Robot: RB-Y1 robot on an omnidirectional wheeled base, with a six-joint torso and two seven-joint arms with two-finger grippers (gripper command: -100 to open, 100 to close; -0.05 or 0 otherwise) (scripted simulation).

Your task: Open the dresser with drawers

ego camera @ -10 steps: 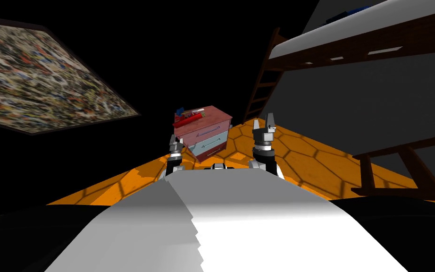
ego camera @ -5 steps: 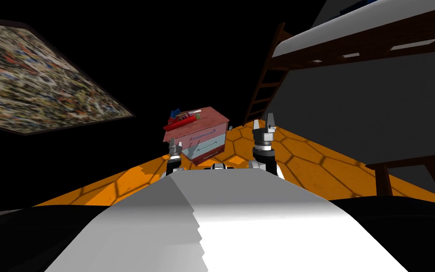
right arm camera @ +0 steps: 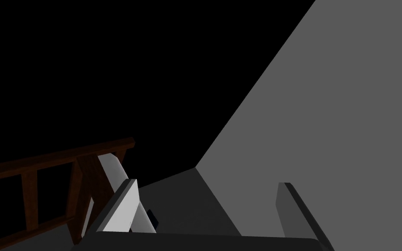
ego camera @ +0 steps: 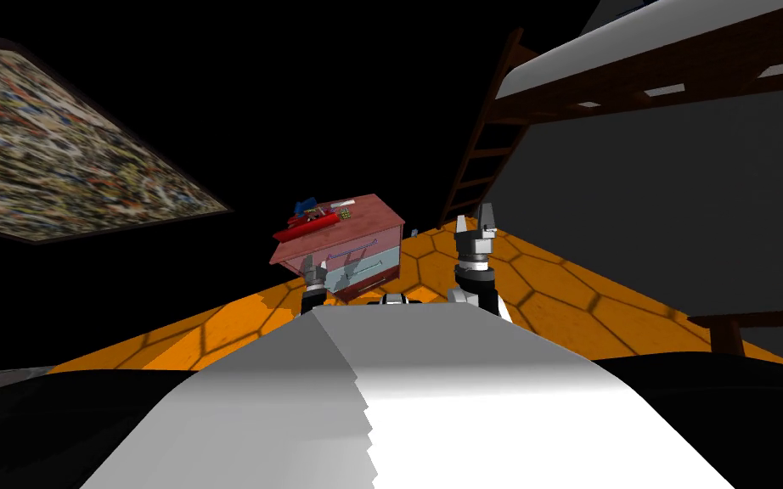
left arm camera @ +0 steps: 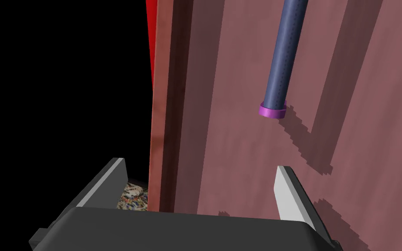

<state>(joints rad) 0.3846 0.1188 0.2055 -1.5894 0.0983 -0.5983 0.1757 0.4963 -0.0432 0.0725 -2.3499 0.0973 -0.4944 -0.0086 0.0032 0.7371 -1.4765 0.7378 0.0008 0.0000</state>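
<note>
Closer now, the left gripper, fingers apart, straddles the top edge of the dresser. Its handle lines up with one finger, so advancing could ram it. Right gripper hangs aside, fingers apart.

Low left gripper, jaws spread, right gripper raised upright, jaws spread
</note>
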